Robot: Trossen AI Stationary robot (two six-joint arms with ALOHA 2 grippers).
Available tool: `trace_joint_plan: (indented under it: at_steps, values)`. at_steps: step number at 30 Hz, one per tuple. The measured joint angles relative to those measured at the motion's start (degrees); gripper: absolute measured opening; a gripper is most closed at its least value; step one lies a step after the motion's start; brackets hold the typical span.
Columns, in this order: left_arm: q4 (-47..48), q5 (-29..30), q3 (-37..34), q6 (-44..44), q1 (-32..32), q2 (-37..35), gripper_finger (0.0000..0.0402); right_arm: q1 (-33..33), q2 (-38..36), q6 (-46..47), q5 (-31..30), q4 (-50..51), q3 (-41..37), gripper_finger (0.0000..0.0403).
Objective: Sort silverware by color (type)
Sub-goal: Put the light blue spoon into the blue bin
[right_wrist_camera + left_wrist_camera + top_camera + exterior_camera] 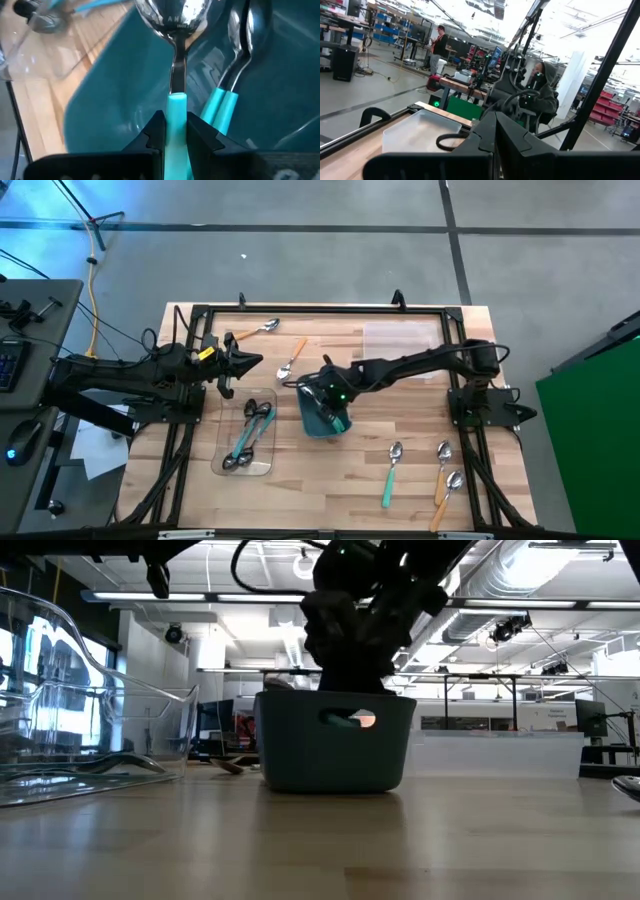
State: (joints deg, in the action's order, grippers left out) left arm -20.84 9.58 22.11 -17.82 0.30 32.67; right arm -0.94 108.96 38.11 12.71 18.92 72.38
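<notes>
Wooden bench [330,490]: right pincer [176,131] over teal bin [322,415], clamped on teal spoon [176,65], bowl pointing straight ahead into bin; left pincer [250,363] idle, closed.

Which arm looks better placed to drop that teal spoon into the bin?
The right. Its end effector already grips a teal spoon over the teal bin; the left end effector hovers aside, empty.
</notes>
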Motion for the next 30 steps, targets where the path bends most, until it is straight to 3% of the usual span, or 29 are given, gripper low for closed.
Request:
trace_joint_plan:
  at_steps: [11, 20, 30]
  values:
    - [-0.01, 0.22, 0.0, 0.0, 0.0, 0.0, 0.0, -1.01, 2.07, 3.07, 0.22, 0.04, 0.0, 0.0038]
    - [0.0, 0.22, 0.01, -0.07, 0.0, 0.0, 0.0, -1.06, 2.07, 3.39, -0.15, 0.04, 0.0, 0.0097]
    - [-0.02, 0.24, 0.02, -0.11, 0.0, 0.0, 0.0, -1.18, 0.38, -3.16, 2.62, 0.16, -0.02, 0.0104]
